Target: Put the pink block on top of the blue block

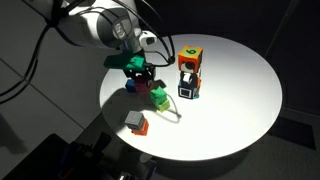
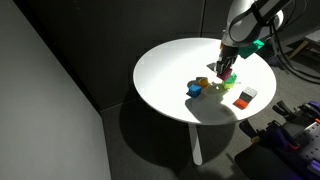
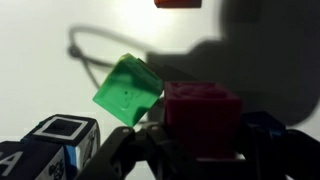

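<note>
Above and just beside the green cube on the round white table, the pink block sits between the 2 fingers of the gripper. They stand narrow, close against its sides; they clamp it. Being a cube, it has no long axis. In the wrist view its near face is square-on with level edges, while the green cube is turned cornerwise. The blue block peeks out on the pink block's far side from the green cube.

Held above the table, seen from the wrist, the pink block has the green cube just left and the blue block just right. The patterned cube lies nearer, left. In an exterior view, another cube stands on it.
</note>
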Robot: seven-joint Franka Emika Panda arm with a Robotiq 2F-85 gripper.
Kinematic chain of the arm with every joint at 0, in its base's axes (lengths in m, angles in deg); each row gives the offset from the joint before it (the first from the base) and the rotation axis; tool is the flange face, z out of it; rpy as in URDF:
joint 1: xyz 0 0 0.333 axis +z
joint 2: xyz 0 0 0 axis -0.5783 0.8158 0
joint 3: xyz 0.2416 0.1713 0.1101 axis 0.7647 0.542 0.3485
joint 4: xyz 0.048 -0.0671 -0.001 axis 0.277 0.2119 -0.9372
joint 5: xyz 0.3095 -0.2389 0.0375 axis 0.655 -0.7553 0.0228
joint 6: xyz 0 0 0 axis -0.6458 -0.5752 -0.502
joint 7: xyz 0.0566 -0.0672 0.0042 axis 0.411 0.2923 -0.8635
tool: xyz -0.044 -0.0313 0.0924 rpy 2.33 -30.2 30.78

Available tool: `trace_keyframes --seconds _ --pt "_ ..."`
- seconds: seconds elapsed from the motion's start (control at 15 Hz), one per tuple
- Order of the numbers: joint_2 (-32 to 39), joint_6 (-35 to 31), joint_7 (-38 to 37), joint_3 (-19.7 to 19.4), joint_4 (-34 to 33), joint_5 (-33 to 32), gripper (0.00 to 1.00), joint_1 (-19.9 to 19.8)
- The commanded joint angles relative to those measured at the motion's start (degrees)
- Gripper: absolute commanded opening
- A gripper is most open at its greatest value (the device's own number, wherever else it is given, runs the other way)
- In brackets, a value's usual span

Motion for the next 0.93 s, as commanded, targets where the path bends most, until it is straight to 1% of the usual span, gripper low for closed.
trace_keyframes --seconds 0.0,0.47,0.87 --pt "-1.24 2.39 -0.64 0.26 -0.72 -1.70 0.27 1.30" --pt "0.44 2.27 -0.19 1.51 -3.24 -1.90 0.27 3.12" --pt "4.37 2.18 -1.53 1.06 -7.38 -5.24 0.27 5.94"
